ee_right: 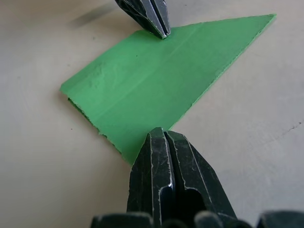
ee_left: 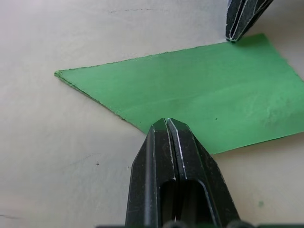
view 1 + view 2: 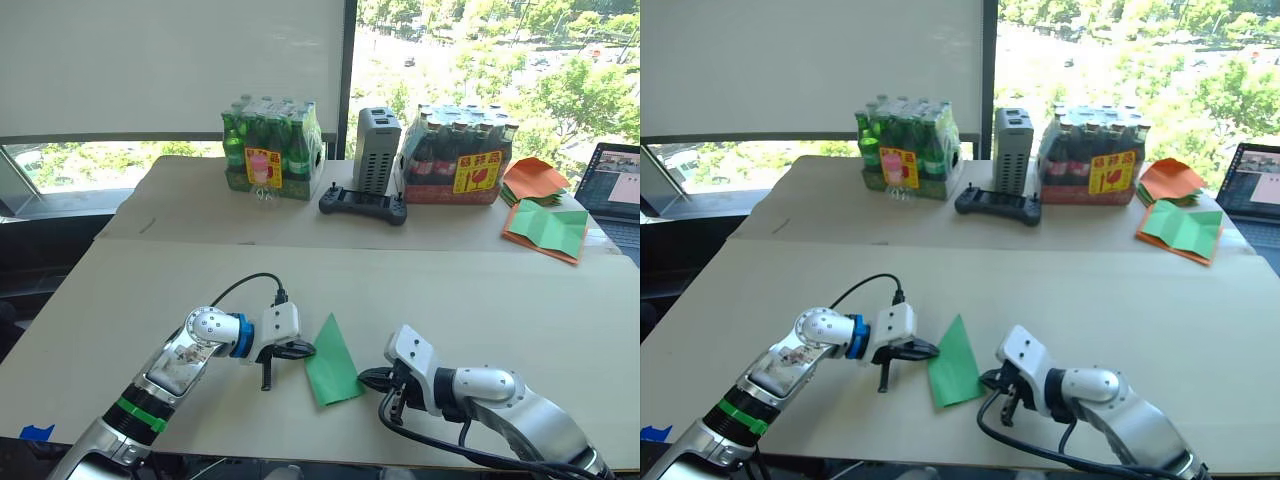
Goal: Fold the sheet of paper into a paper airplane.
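The sheet of paper [image 3: 332,362] lies flat on the near table as a narrow bright green wedge, its point aimed away from me. A long crease runs down the paper [image 2: 190,90]. My left gripper [image 3: 305,350] is shut, and its tip [image 2: 167,122] touches the paper's left long edge. My right gripper [image 3: 366,378] is also shut, its tip [image 1: 160,132] resting at the paper's right edge near the wide end. Neither gripper holds the paper between its fingers.
On the far table stand a pack of green bottles [image 3: 270,145], a grey box [image 3: 376,150], a black controller [image 3: 362,205] and a pack of dark bottles [image 3: 455,155]. Orange papers with a green creased sheet [image 3: 545,230] and a laptop [image 3: 615,185] sit far right.
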